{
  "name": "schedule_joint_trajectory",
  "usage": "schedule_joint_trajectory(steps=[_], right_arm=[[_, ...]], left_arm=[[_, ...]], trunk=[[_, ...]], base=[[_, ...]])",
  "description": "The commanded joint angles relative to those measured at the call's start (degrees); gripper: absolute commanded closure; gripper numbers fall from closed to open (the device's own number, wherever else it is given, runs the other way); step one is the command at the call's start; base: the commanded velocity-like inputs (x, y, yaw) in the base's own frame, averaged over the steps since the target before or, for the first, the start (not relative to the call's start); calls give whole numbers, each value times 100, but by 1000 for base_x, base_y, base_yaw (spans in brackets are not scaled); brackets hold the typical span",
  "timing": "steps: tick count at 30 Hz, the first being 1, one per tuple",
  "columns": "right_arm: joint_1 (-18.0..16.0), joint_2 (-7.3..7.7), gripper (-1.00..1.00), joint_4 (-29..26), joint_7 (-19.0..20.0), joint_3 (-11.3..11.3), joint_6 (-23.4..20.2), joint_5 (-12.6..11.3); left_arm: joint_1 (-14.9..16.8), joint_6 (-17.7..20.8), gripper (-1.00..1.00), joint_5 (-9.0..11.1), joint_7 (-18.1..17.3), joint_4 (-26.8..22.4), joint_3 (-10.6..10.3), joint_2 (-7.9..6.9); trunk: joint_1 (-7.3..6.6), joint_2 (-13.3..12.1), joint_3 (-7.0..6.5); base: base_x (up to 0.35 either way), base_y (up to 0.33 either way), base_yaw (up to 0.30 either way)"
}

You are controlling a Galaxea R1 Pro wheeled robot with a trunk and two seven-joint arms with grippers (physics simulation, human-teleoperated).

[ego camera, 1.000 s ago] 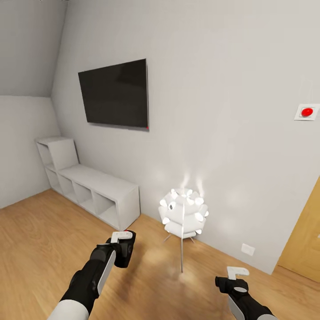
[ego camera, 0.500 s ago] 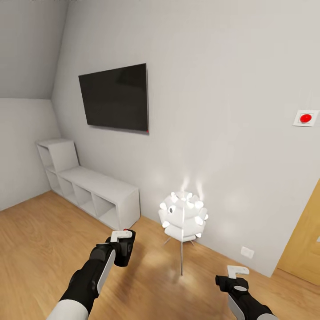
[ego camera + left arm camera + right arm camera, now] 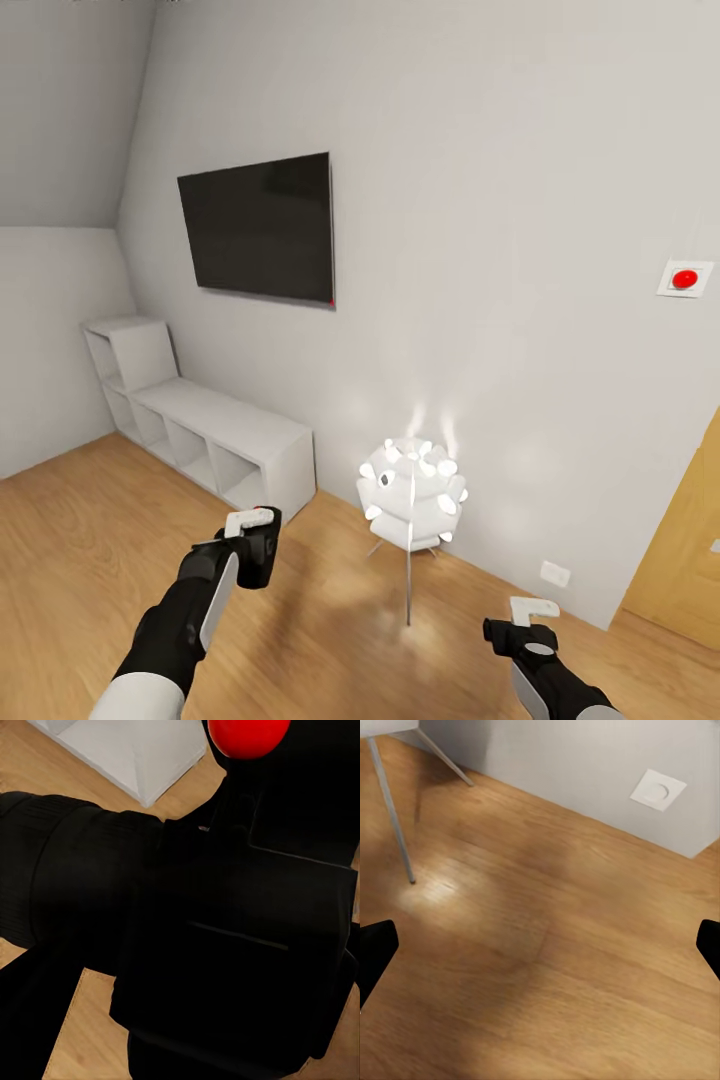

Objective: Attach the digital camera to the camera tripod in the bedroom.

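Our left gripper [image 3: 255,548] is clamped on the small black boxy digital camera [image 3: 225,937], red button [image 3: 247,733] visible. Our right gripper [image 3: 525,625] holds nothing, fingertips spread wide over the light wood floor [image 3: 540,945]. From the camera, the white tube-cluster floor lamp [image 3: 412,490] stands at two o'clock, the white cubby shelf [image 3: 215,435] at eleven o'clock. Risk: turning to find the tripod could swing the camera into the lamp's thin legs.

The black digital camera [image 3: 262,550] with its red button [image 3: 247,735] sits clamped in the left gripper [image 3: 252,540]
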State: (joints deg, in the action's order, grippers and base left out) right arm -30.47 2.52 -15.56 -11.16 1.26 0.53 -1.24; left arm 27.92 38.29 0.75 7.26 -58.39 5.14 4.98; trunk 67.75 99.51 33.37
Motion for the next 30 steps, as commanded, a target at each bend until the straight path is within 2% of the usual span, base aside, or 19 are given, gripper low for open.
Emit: schedule_joint_trajectory(steps=[1, 20, 30], right_arm=[[-2, -8, -100, -1, -5, 13, 3, -15], [-2, 17, -100, 88, -1, 23, -6, -22], [-2, 20, -100, 88, -8, 24, -10, -17]], left_arm=[[3, 27, 100, 12, 27, -26, 20, 1], [3, 29, 100, 7, 51, -27, 47, -52], [3, 29, 100, 20, 47, 5, 48, -93]], trunk=[[-23, -39, -12], [-440, -801, -353], [-660, -1202, -533]], base=[[0, 0, 0], [0, 0, 8], [0, 0, 225]])
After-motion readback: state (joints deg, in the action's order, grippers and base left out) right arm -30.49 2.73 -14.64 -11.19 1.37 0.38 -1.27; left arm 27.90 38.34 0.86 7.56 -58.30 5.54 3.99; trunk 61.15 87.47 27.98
